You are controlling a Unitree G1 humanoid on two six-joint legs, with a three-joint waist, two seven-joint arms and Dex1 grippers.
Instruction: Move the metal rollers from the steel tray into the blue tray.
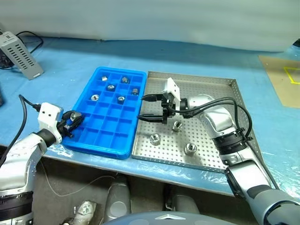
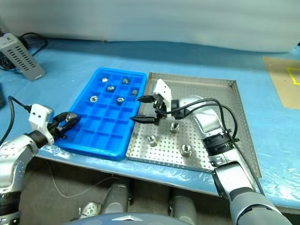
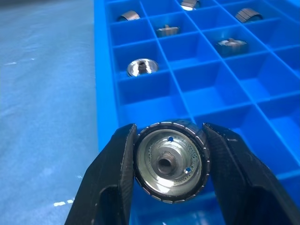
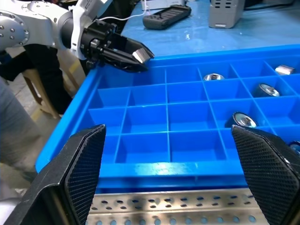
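Roller [image 3: 169, 161] clamped in my left claw [image 1: 72, 123], at the blue tray's [image 1: 101, 146] near-left edge.
I should centre it over an empty compartment before releasing; right claw [image 1: 149, 108] gapes over the steel tray [image 1: 220, 159], three rollers [image 1: 154, 138] left.

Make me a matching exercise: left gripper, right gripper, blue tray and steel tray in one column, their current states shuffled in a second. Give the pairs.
Things:
1. left gripper
2. right gripper
3. blue tray
4. steel tray

States:
A. holds three loose rollers
B. fingers wide apart, nothing held
C. holds six rollers in compartments
D. shut on a roller

Pairs: 1-D, 2-B, 3-C, 4-A
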